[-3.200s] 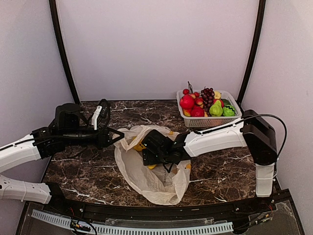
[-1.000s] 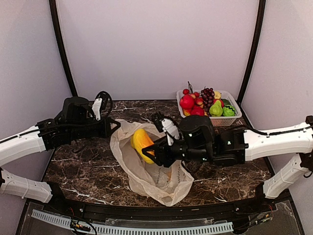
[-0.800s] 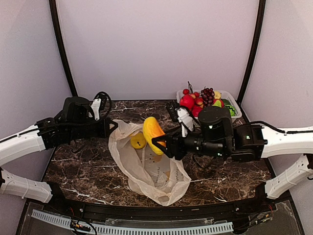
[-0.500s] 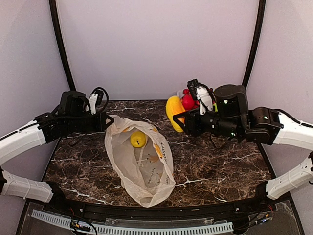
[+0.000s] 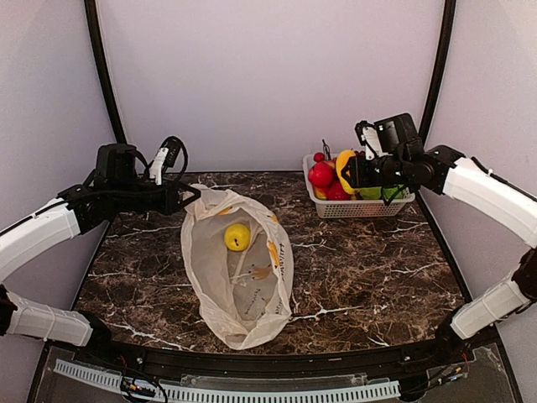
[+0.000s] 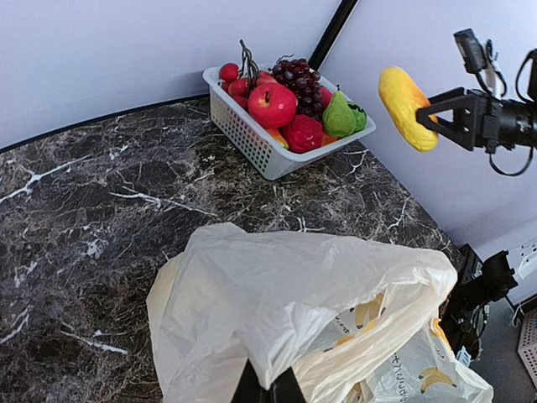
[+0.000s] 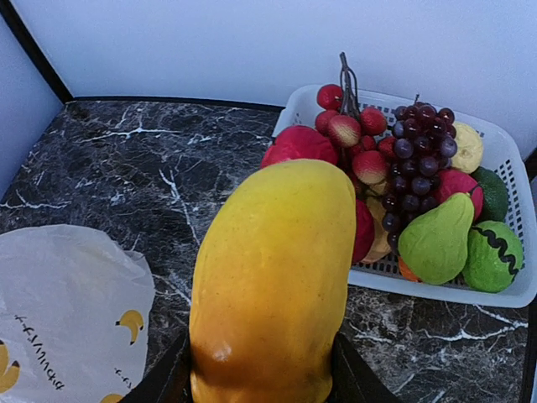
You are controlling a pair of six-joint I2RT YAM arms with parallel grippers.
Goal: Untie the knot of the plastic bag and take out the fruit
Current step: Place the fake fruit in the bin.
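Observation:
The cream plastic bag (image 5: 239, 281) lies on the table with its mouth pulled open; no knot shows. My left gripper (image 5: 188, 198) is shut on the bag's far rim (image 6: 277, 336) and holds it up, the fingertips (image 6: 289, 393) just showing under the plastic. One round yellow fruit (image 5: 237, 237) lies inside the bag. My right gripper (image 5: 348, 172) is shut on a long yellow-orange mango-like fruit (image 7: 273, 277), which hangs in the air at the near left edge of the white basket (image 7: 436, 290).
The basket (image 5: 361, 210) at the back right holds red fruits (image 5: 320, 175), dark grapes (image 5: 357, 161) and green pieces (image 7: 436, 235). Curved black poles and pale walls stand behind the dark marble table (image 5: 369, 269).
My right gripper has lifted the yellow-orange fruit out of the bag and carried it right and back to the basket. My left gripper has drawn the bag's rim back and slightly left.

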